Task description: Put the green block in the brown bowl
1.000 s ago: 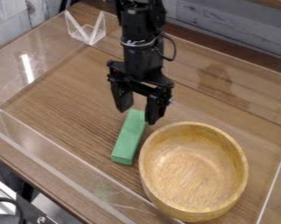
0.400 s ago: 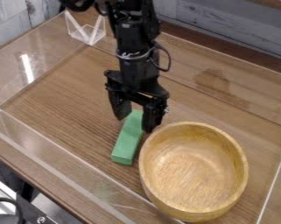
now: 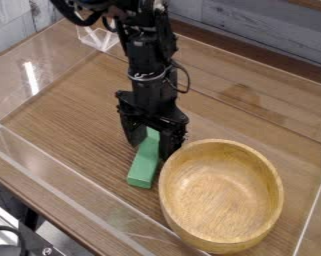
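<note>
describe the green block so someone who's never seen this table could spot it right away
Start at the big round brown bowl at the near right of the wooden table. Just left of its rim lies the green block, a flat, elongated bar, its far end between the open fingers of the black gripper pointing down over it. It is the only green thing there, matte and straight-edged beside the round wood-grain bowl.

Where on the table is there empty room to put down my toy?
Bare wood lies left of the green block, out to the clear wall, and behind the brown bowl toward the far right. It is crowded in the middle, where the open end effector straddles the block's far end beside the bowl.
</note>
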`<state>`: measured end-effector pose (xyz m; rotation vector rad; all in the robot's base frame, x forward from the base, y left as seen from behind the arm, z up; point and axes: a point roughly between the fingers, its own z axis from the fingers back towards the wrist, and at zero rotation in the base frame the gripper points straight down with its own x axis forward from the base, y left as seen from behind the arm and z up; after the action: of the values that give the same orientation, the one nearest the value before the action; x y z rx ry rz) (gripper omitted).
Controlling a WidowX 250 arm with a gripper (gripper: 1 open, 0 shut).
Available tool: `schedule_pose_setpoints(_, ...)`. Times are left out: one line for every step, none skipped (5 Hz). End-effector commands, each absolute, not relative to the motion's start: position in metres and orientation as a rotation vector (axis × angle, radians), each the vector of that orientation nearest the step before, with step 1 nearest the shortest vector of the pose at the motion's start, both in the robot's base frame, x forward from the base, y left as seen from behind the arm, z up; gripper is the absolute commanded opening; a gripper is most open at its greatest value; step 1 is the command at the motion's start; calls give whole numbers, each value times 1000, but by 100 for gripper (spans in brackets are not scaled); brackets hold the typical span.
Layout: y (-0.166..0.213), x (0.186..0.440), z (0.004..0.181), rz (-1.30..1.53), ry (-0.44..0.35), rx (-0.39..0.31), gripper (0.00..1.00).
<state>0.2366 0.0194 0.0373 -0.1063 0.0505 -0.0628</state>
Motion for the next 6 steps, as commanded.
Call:
schedule_pose_setpoints(22,241,38,-51,16,-108,100)
schedule_pose_setpoints(22,239,33,-45,20,-112,100)
schedule_pose_setpoints(21,238,27,-39,21,-116,0)
schedule_pose_setpoints(21,236,25,-36,34,-123,0)
schedule_pose_setpoints(20,234,24,-33,48,-130,0)
schedule_pose_setpoints(19,231,23,-30,63,-137,0)
